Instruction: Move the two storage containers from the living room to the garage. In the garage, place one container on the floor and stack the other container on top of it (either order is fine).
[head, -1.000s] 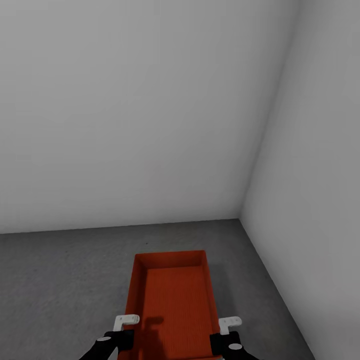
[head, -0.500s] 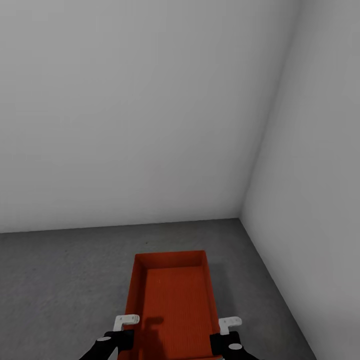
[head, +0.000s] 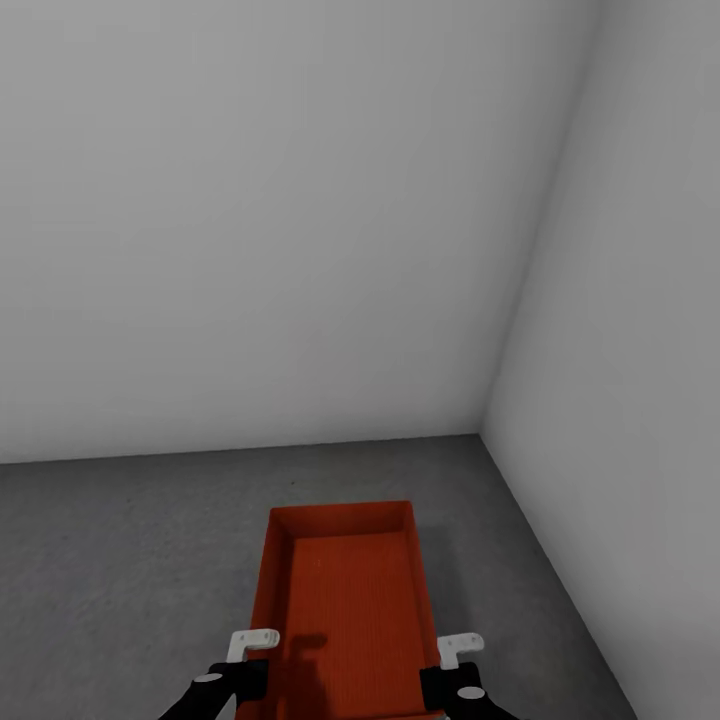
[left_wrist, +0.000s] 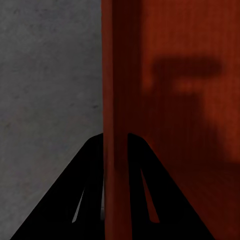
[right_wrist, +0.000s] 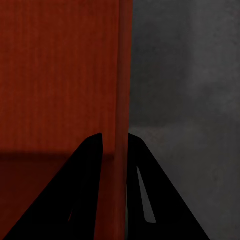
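Progress: one orange-red open rectangular storage container (head: 350, 600) is in the grey-walled garage, at 6 o'clock over the dark grey concrete floor (head: 120, 540). Left gripper (left_wrist: 116, 150) and right gripper (right_wrist: 116, 145) each pinch a side wall. Remaining, by my estimate: set down, fetch second, stack.

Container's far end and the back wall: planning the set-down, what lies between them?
Bare concrete floor alone, in the head view, between container and wall.
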